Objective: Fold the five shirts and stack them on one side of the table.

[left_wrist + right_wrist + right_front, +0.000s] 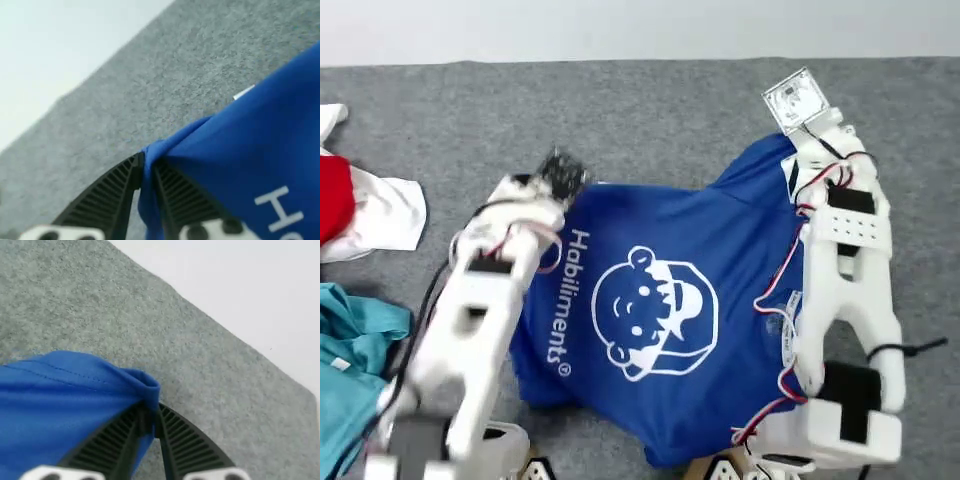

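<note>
**A:** Going from the left, what is waiting there?

**B:** White-and-red cloth (380, 215) and a teal shirt (355, 330) are lying crumpled at the table's (650, 110) left edge, unfolded.

**A:** And the left gripper (146, 161)?

**B:** It is clamping a thin pinch of the blue shirt (720, 230) at the far left corner. So little fabric is sitting between the jaws that a hard pull is likely to slip it free.

**A:** Where is that shirt lying?

**B:** It is lying print up in the middle of the table, between the two arms.

**A:** And the right gripper (151, 410)?

**B:** It is clamped on the far right corner, again on a small fold. If the arms are travelling unevenly, the cloth is going to skew and the fold will land crooked. The near hem is also risking a snag on the arm bases.
</note>
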Robot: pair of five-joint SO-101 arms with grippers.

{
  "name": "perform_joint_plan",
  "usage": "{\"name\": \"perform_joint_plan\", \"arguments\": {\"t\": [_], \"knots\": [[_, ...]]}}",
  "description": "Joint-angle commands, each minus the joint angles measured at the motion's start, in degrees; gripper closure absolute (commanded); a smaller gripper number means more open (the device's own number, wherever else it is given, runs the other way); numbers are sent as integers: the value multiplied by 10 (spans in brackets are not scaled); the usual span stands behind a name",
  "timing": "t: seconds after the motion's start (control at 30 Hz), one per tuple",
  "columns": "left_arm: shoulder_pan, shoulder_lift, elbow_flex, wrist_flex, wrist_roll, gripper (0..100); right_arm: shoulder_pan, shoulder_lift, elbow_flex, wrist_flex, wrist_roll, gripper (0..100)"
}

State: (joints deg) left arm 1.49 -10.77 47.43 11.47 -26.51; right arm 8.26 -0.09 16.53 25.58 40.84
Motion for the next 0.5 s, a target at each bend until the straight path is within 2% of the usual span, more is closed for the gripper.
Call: {"name": "perform_joint_plan", "arguments": {"t": [0.0, 0.47], "knots": [[-3, 103, -143, 33, 37, 998, -2, 14, -48, -11, -12, 990], [-3, 393, -524, 233, 110, 998, 20, 199, -221, -10, -14, 990]]}}
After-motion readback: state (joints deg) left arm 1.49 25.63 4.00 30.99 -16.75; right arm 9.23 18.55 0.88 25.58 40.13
